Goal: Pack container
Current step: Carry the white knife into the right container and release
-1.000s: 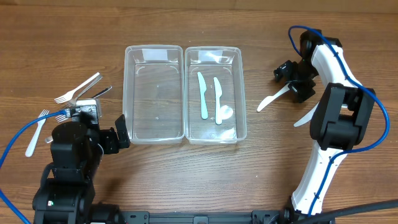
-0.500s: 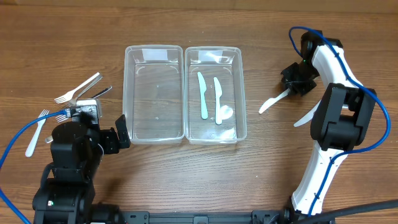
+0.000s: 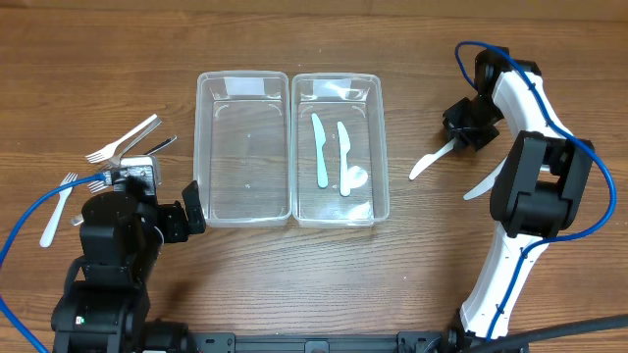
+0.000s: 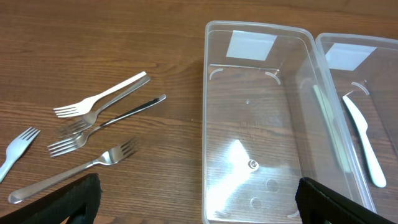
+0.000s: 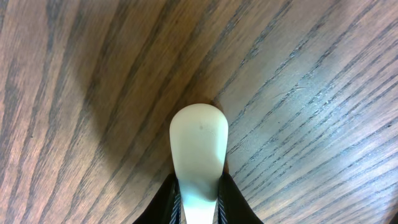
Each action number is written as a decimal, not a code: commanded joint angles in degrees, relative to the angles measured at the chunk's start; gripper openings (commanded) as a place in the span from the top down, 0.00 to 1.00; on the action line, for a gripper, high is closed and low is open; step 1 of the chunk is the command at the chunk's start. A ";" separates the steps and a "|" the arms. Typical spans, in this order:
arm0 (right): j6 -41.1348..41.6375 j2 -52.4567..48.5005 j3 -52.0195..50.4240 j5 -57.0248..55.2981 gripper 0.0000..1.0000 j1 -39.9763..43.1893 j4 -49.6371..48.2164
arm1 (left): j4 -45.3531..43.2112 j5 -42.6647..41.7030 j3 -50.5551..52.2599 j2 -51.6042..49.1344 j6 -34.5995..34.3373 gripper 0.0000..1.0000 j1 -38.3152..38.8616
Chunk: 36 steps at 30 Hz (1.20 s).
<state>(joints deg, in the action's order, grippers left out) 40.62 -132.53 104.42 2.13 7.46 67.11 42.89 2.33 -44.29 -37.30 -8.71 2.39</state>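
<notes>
Right wrist view shows the right jaws pinching a white plastic knife (image 5: 199,146), its rounded end poking out ahead of them just above the counter (image 5: 74,74). I judge this is a grip made ready for lifting. Well off to the side of those jaws sits the knife container (image 3: 365,118), holding two knives (image 3: 319,152), so this one likely belongs there. The left jaws stand spread, idle, with the empty container (image 3: 243,147) ahead of them and the forks (image 4: 99,102) ahead to their left.

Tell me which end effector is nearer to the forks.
Left. The left end effector sits close beside the forks; the right end effector is beyond both containers, gripping a white knife.
</notes>
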 commanded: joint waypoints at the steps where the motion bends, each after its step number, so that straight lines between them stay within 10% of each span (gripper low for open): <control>1: -2.19 -1.40 0.20 0.74 0.96 -0.68 -0.68 | -0.07 -0.68 -1.42 0.17 -0.72 0.00 0.26; 20: -14.99 29.64 8.28 -0.72 0.96 -26.10 6.75 | -0.07 -0.68 -1.42 0.17 -0.72 0.00 0.26; 36: -13.53 28.68 -18.16 -0.50 0.76 -35.80 -7.08 | -0.02 -0.70 -1.42 0.17 -0.74 0.00 0.26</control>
<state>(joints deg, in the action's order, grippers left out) 27.18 -104.20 88.44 2.11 -28.53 61.73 42.92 2.33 -44.29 -37.30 -8.71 2.39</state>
